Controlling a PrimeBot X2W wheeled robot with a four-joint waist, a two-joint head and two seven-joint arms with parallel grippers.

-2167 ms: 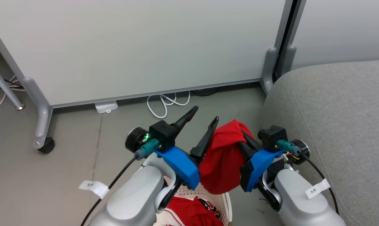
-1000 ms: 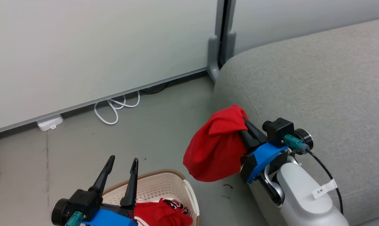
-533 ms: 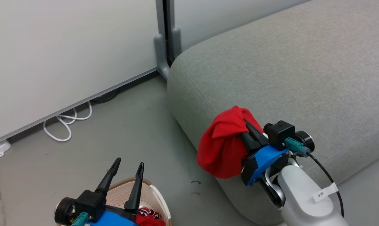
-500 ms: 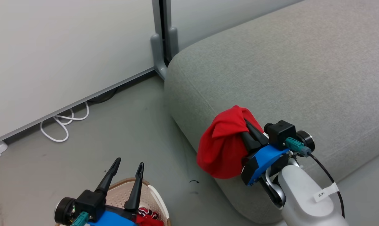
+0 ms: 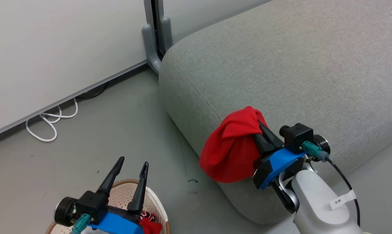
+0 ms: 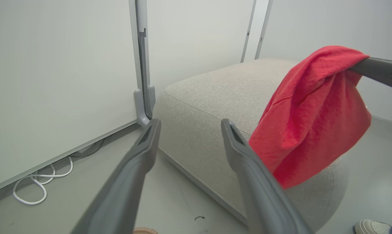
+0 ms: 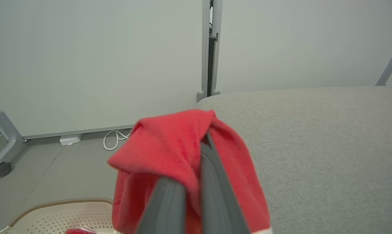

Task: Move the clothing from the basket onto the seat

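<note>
Right now it's the carry step: one piece is out but not yet on the seat, a big grey sofa. The basket sits on the floor under the left gripper, fingers spread wide, holding nothing; a 2nd red piece lies inside. The red garment hangs at the seat's front edge, w/ the right gripper fingers pinched tight on it. Next, I'd judge: reach fwd over the cushion, lower, let go. Room: pale wall panels, white cable.

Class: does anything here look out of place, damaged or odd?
Nothing damaged. A white cable lies loosely looped on the floor by the partition; a dark curl lies beside the sofa. The right gripper holds a red garment.
</note>
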